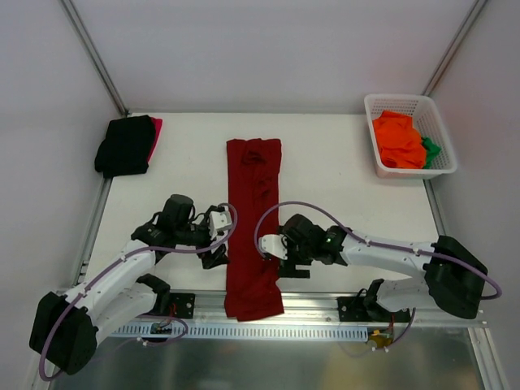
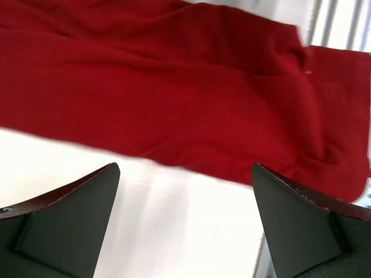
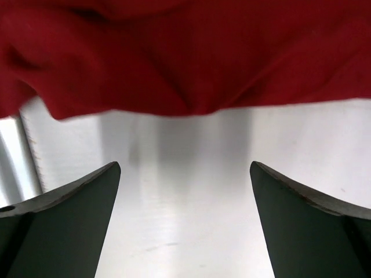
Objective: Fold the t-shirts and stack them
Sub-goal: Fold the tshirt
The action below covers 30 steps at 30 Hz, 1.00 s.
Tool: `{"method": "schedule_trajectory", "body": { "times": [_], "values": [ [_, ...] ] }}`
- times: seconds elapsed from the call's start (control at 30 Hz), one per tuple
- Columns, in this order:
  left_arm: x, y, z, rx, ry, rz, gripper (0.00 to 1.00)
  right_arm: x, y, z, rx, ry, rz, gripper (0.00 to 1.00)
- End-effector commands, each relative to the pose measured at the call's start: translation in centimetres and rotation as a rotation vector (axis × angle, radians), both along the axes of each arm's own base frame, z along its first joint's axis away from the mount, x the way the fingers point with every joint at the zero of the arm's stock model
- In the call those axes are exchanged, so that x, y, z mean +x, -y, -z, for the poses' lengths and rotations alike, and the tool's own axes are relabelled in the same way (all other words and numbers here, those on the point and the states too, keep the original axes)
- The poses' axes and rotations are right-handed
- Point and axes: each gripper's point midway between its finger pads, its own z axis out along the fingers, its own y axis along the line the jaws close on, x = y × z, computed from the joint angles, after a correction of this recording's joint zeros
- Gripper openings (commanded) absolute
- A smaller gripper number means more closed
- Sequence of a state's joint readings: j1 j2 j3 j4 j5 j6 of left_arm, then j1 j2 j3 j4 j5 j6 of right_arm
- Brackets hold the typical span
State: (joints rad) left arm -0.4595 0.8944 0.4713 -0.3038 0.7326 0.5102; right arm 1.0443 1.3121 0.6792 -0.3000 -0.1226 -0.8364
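Note:
A dark red t-shirt lies folded into a long narrow strip down the middle of the table, its near end hanging over the front edge. It fills the top of the left wrist view and the right wrist view. My left gripper is open and empty, just left of the strip. My right gripper is open and empty, just right of it. A folded black shirt lies on a bright red one at the back left.
A white lattice basket at the back right holds an orange shirt and a green one. A metal rail runs along the table's front edge. Slanted frame poles stand at both back corners.

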Motion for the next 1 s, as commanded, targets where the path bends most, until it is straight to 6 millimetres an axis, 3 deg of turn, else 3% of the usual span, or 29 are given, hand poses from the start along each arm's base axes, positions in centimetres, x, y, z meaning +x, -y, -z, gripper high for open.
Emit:
{"method": "schedule_trajectory", "body": {
  "times": [0.0, 0.2, 0.37, 0.47, 0.57, 0.63, 0.7, 0.77, 0.8, 0.83, 0.97],
  "values": [
    [2.4, -0.3, -1.2, 0.012, 0.154, -0.048, 0.99, 3.9, 0.5, -3.4, 0.004, 0.282, -0.02, 0.99],
    [4.2, -1.1, -3.3, -0.008, 0.291, -0.141, 0.99, 4.4, 0.8, -4.3, 0.037, 0.454, -0.071, 0.99],
    [4.4, -0.8, -3.2, 0.007, 0.318, -0.085, 0.99, 4.9, 2.4, -1.4, -0.077, 0.561, -0.122, 0.99],
    [5.7, -0.9, -3.1, 0.04, 0.319, -0.105, 0.99, 4.6, 1.7, -1.3, -0.089, 0.573, -0.14, 0.99],
    [6.6, -0.9, -3.3, 0.049, 0.332, -0.136, 0.99, 2.7, -0.3, -2.7, -0.04, 0.506, -0.171, 0.99],
    [7.3, -1.1, -3.3, 0.054, 0.337, -0.171, 0.99, 2.1, -2.0, -5.0, 0.032, 0.443, -0.148, 0.99],
    [7.6, -1.4, -3.2, 0.057, 0.33, -0.194, 0.99, 2.3, -2.4, -6.3, 0.045, 0.413, -0.118, 0.99],
    [7.8, -1.6, -2.8, 0.054, 0.318, -0.211, 0.99, 3.1, -3.5, -9.0, 0.138, 0.346, -0.034, 0.99],
    [7.9, -1.7, -2.8, 0.047, 0.306, -0.227, 0.99, 3.2, -3.2, -9.5, 0.149, 0.301, -0.004, 0.99],
    [7.9, -1.8, -2.6, 0.044, 0.297, -0.232, 0.99, 4.2, -3.5, -11.5, 0.218, 0.254, 0.067, 0.99],
    [7.4, -1.6, -2.1, 0.03, 0.256, -0.211, 0.99, 5.2, -2.9, -14.3, 0.292, 0.09, 0.163, 0.99]
  ]
}}
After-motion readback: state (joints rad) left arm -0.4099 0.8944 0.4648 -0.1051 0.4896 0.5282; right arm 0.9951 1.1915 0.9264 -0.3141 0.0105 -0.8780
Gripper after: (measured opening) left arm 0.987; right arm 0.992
